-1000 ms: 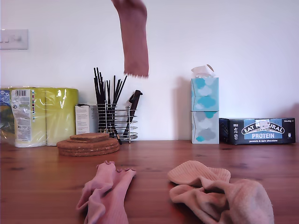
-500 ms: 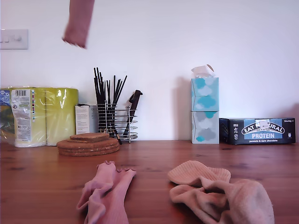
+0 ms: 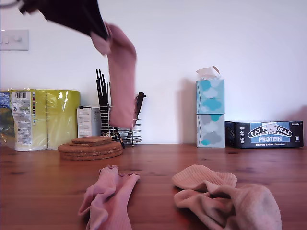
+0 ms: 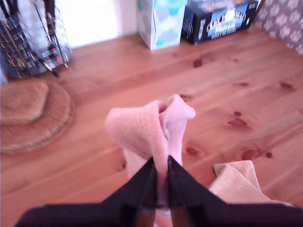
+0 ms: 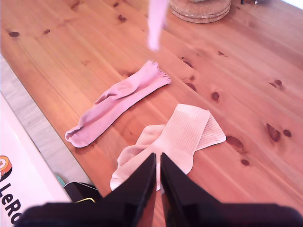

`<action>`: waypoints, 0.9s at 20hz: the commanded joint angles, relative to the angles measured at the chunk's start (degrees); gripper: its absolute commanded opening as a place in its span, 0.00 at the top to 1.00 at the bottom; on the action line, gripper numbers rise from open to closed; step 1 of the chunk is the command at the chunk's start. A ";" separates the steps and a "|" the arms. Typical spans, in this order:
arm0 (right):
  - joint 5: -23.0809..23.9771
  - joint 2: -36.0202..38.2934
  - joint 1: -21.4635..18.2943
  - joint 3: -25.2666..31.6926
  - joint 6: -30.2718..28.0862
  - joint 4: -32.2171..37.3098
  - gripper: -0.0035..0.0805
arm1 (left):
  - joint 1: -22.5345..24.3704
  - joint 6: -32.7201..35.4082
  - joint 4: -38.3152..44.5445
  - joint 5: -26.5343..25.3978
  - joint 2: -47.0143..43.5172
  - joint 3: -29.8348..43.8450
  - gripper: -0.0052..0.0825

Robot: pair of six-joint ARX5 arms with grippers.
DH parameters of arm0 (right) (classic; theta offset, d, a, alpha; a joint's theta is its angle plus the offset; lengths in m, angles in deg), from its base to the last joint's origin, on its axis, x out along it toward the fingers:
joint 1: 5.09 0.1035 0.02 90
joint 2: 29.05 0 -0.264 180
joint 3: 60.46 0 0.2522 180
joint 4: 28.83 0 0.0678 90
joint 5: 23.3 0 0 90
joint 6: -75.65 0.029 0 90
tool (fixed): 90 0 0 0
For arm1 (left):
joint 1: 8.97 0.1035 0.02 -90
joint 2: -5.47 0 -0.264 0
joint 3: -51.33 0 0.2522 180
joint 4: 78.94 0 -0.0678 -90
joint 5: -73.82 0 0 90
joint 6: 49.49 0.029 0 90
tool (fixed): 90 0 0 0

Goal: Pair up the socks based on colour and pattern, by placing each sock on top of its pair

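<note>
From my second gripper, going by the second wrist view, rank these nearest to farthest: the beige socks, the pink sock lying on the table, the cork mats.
1. The beige socks, heaped directly beneath my second gripper.
2. The pink sock, flat on the table beyond them, off to one side.
3. The cork mats, stacked at the far end of the table.

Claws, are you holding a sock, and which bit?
My first claw pinches the hanging pink sock near one end; which end, I cannot tell. My second claw holds nothing.
</note>
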 commanded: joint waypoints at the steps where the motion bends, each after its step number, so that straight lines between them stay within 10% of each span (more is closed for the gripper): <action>1: -0.13 0.46 0.24 0.59 -0.17 0.15 0.97 | 1.09 -0.59 1.86 0.81 3.76 0.04 0.97; 18: -1.66 0.46 0.24 0.59 -0.13 -0.66 0.97 | 1.77 -11.74 -23.93 23.98 14.69 -2.32 0.97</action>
